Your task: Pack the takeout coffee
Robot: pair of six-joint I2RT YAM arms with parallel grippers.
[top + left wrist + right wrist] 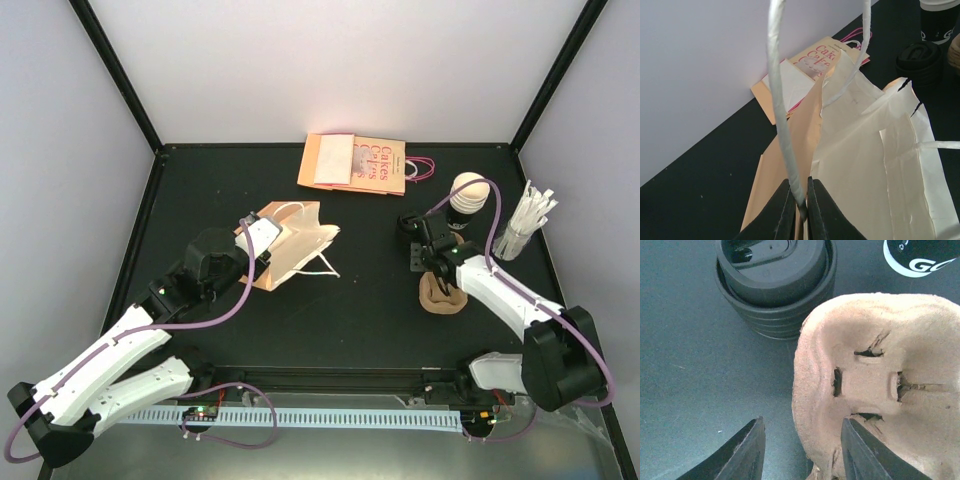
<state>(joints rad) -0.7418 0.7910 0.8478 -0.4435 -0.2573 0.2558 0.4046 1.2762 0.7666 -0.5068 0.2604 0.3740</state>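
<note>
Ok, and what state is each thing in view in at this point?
Coffee cup: upright, lid off, outside the bag.
Black lids: stacked beside the cup.
Paper bag: lying on its side.
Handle: pinched in the left claw.
Left claw: shut on the handle.
Right claw: open, astride the carrier's edge.
Cup carrier: lying on the table.
Straws: standing upright.
Flat bags: stacked flat.

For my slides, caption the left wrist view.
Left gripper shut on the white handle of the cream paper bag, printed flat bags lying behind.
</note>
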